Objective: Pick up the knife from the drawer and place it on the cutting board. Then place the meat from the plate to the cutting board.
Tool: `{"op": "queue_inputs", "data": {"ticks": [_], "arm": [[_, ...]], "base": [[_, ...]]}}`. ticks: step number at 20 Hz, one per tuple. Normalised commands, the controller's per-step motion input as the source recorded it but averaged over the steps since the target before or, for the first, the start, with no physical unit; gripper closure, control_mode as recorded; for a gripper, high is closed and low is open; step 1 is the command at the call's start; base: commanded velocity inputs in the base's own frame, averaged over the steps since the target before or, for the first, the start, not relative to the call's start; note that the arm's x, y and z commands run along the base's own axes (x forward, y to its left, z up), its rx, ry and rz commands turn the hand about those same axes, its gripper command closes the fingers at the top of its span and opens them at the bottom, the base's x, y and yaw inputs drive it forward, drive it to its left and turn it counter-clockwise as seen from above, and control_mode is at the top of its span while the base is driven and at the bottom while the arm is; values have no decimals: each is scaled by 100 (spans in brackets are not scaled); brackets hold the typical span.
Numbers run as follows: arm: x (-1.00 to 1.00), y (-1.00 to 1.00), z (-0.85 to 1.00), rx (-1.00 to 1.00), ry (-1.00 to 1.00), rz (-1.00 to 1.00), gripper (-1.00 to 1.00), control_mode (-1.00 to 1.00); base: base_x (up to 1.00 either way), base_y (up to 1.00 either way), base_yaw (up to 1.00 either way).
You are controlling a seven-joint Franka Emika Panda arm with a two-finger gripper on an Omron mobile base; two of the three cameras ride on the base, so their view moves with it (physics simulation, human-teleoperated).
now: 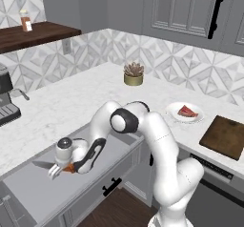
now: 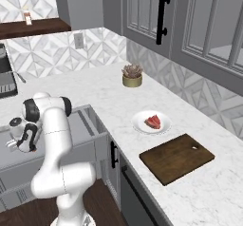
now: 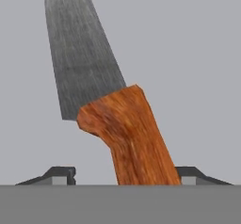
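Note:
The drawer (image 1: 33, 192) stands pulled out below the counter, its flat grey floor showing. On that floor lies the knife (image 3: 129, 133), orange handle towards the hand and grey blade pointing away. My gripper (image 3: 127, 176) is low over the handle and open, one fingertip on each side of it; the right tip is close to the handle and the left tip stands apart. From the left base the gripper (image 1: 57, 170) hangs over the knife (image 1: 44, 164). The meat (image 1: 187, 111) rests on the plate (image 1: 173, 110). Right of it lies the cutting board (image 1: 224, 136), bare.
A potted succulent (image 1: 133, 74) stands at the back of the counter. A coffee machine (image 1: 7, 99) is at the far left, under a wooden shelf (image 1: 38, 34) holding a bottle. Grey cabinets with black handles (image 2: 161, 14) hang above.

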Motion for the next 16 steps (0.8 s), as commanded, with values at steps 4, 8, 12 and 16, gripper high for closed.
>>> {"op": "queue_inputs", "data": {"ticks": [4, 8, 12, 16], "arm": [[-31, -15, -19, 0, 8, 0, 100, -100], [-5, -5, -5, 0, 2, 0, 100, -100], [-69, -27, 2, 0, 0, 3, 100, -100], [-100, -47, 14, -4, 0, 5, 100, -100]], "base": [[0, 0, 0], [0, 0, 0], [0, 0, 0], [0, 0, 0]]}}
